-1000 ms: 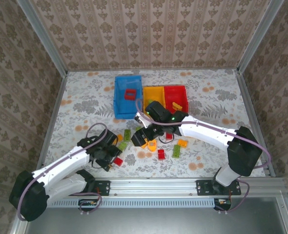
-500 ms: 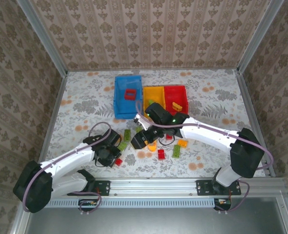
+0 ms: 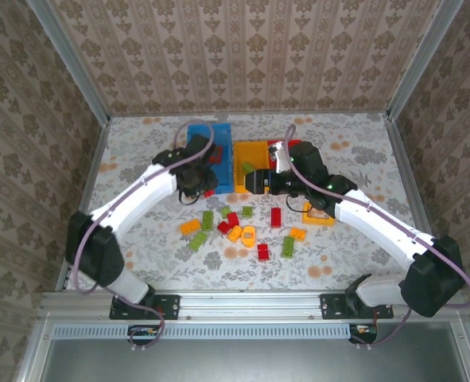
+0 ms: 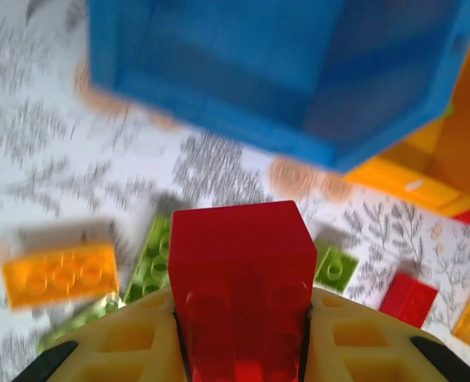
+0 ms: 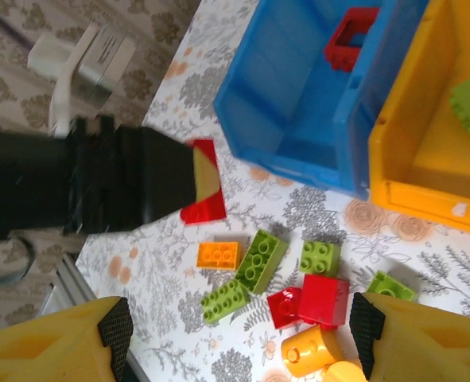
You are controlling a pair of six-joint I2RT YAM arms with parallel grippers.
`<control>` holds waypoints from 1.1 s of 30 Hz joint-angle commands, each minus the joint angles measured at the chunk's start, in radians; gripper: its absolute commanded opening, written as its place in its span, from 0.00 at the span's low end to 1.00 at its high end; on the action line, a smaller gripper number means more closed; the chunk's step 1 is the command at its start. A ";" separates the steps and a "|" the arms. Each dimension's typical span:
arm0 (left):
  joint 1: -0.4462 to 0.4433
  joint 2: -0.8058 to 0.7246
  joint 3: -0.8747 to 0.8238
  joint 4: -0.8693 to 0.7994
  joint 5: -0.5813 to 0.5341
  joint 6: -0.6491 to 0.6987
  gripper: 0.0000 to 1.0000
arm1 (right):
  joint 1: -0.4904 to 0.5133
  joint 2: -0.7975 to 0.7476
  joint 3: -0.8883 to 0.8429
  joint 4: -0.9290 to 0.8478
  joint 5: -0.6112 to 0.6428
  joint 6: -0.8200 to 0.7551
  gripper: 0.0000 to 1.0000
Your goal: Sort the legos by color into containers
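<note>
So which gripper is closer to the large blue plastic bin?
Left. The left gripper, clamping a red plastic brick, is at the blue bin's near edge; the right gripper hangs open by the yellow plastic bin.

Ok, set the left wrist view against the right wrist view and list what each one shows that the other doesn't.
Left wrist, not right wrist: the close grip, the left hand with its fingers pressed on both sides of a red brick. Right wrist, not left wrist: a red frame brick in the blue bin, an orange cylinder among the loose pieces, and the right hand, open and empty. Both: the held red brick, the blue bin, the yellow bin edge, an orange brick and green bricks lying loose.
</note>
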 commanded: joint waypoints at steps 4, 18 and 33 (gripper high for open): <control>0.105 0.265 0.243 0.014 0.062 0.288 0.15 | -0.026 -0.045 -0.012 0.002 0.080 0.051 0.76; 0.139 0.499 0.343 0.027 0.128 0.323 0.33 | -0.171 -0.167 -0.142 -0.185 0.276 0.245 0.76; 0.138 0.424 0.311 0.014 0.138 0.351 0.51 | -0.457 -0.175 -0.316 -0.431 0.321 0.542 0.63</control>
